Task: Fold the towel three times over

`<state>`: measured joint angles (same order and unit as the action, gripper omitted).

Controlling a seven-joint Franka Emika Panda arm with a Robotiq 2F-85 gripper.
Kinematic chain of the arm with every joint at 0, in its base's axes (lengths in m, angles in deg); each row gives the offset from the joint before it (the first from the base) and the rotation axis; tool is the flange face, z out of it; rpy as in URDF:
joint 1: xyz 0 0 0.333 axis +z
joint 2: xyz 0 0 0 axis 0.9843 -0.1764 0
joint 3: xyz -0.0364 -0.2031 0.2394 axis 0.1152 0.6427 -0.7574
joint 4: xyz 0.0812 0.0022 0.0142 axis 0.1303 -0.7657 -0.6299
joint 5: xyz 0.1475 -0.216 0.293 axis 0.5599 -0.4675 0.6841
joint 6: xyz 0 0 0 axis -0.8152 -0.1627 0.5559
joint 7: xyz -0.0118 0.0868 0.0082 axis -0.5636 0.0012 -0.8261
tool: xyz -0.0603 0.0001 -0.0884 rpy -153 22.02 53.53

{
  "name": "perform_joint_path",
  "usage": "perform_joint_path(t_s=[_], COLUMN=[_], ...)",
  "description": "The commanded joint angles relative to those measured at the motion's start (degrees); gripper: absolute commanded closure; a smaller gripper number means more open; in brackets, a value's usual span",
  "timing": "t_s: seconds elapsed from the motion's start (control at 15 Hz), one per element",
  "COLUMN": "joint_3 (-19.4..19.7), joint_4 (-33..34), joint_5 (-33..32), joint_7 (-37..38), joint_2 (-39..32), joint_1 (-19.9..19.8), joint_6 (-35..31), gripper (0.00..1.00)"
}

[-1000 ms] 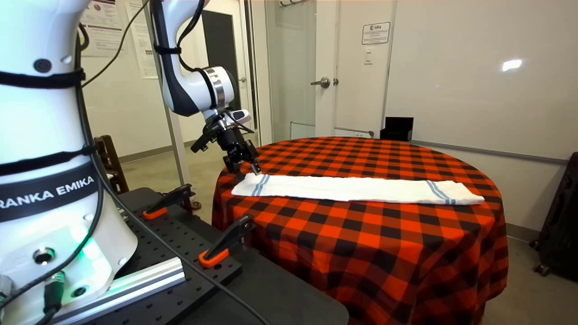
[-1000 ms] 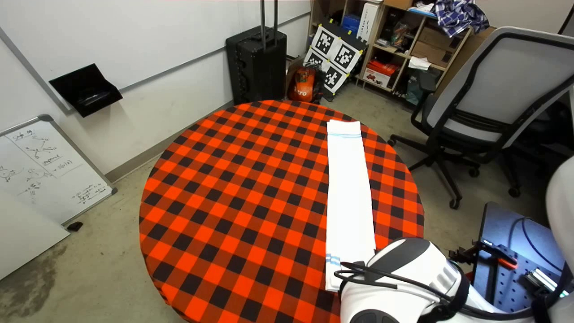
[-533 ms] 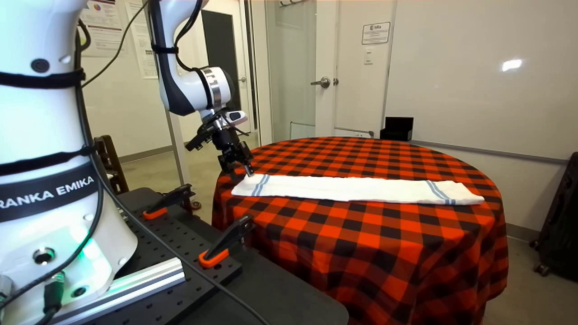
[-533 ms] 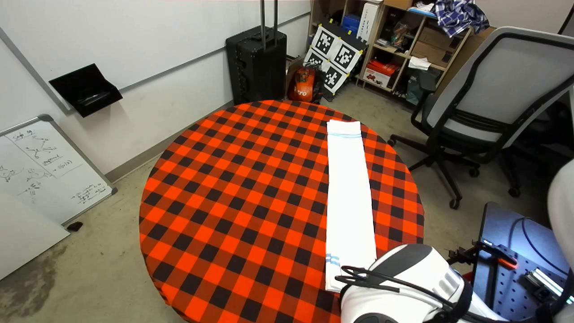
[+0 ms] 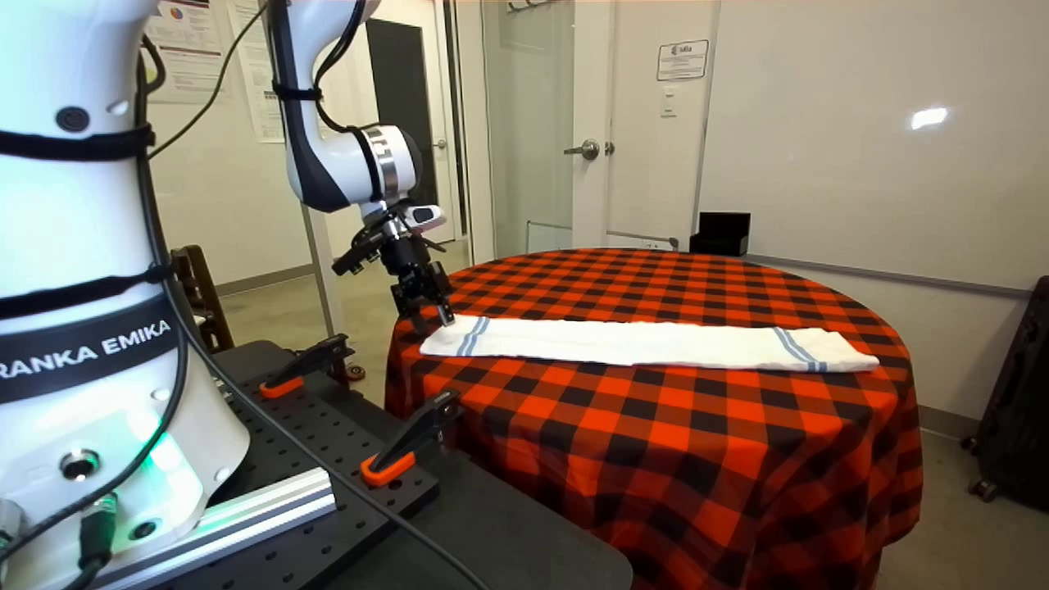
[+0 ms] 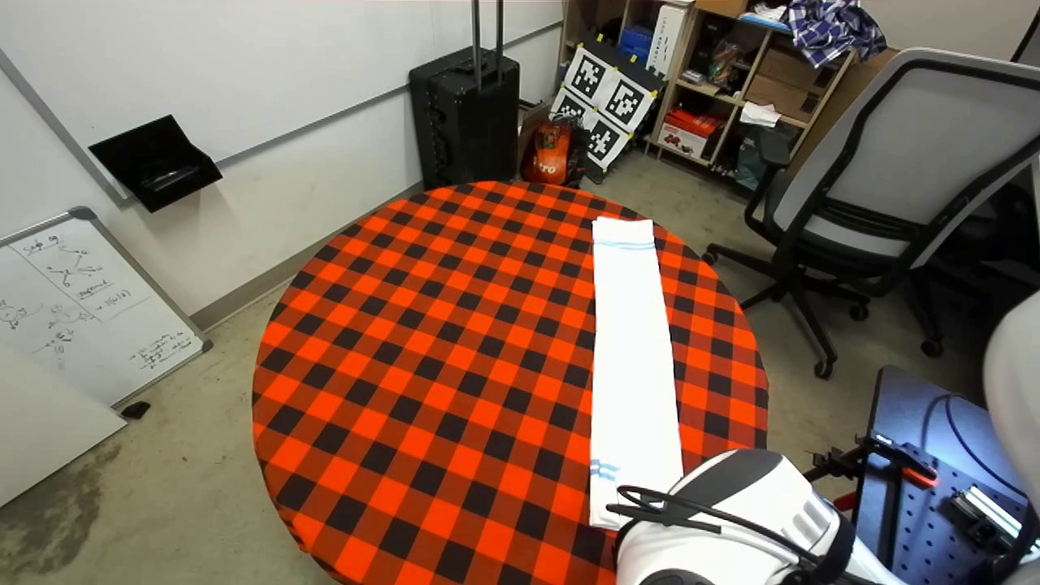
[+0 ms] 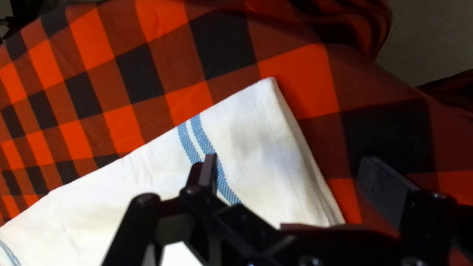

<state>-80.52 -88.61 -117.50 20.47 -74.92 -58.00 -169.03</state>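
Note:
The white towel lies as a long narrow strip on the checked cloth, with blue stripes near both ends. It shows in both exterior views (image 5: 623,340) (image 6: 634,349) and in the wrist view (image 7: 255,129). My gripper (image 5: 433,318) is at the towel's end nearest the robot base. In the wrist view my gripper (image 7: 292,171) is open and empty. One finger is over the blue stripes, the other past the towel's end edge, over the tablecloth. Whether the fingertips touch the cloth I cannot tell. In an exterior view the arm (image 6: 731,512) hides the fingers and a towel corner.
The round table has a red-and-black checked tablecloth (image 5: 656,426) hanging over its edge. A dark mounting plate with clamps (image 5: 410,434) stands beside it. An office chair (image 6: 877,162) and a black suitcase (image 6: 463,122) stand beyond the table.
My gripper has moved a little toward the robot base and slightly down, from beside the blue stripes to the towel's end. The towel has not moved.

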Motion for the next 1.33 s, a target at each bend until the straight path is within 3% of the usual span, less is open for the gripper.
perform_joint_path(t_s=[0.0, 0.13, 0.33, 0.4, 0.6, 0.67, 0.73, 0.87, 1.27], joint_3=[0.48, 0.52, 0.32, 0.15, 0.45, 0.65, 0.82, 1.22, 3.21], joint_4=[0.54, 0.52, 0.33, 0.25, 0.07, 0.07, 0.05, -0.04, -0.35], joint_5=[1.99, 2.78, 5.33, 6.68, 10.38, 11.48, 12.56, 14.74, 19.24], joint_7=[-2.05, -2.55, -5.18, -6.85, -11.17, -12.43, -13.62, -16.06, -20.21], joint_2=[-1.01, -1.05, -1.24, -1.34, -1.38, -1.41, -1.44, -1.47, -0.88], joint_1=[-0.72, -1.12, -2.35, -2.98, -3.65, -3.74, -3.8, -3.64, -1.68], joint_6=[-1.65, -1.94, -2.92, -3.27, -4.03, -4.09, -4.25, -4.81, -5.48], gripper=[0.12, 0.35, 0.56, 0.35, 0.15, 0.22, 0.51, 0.49, 0.95])
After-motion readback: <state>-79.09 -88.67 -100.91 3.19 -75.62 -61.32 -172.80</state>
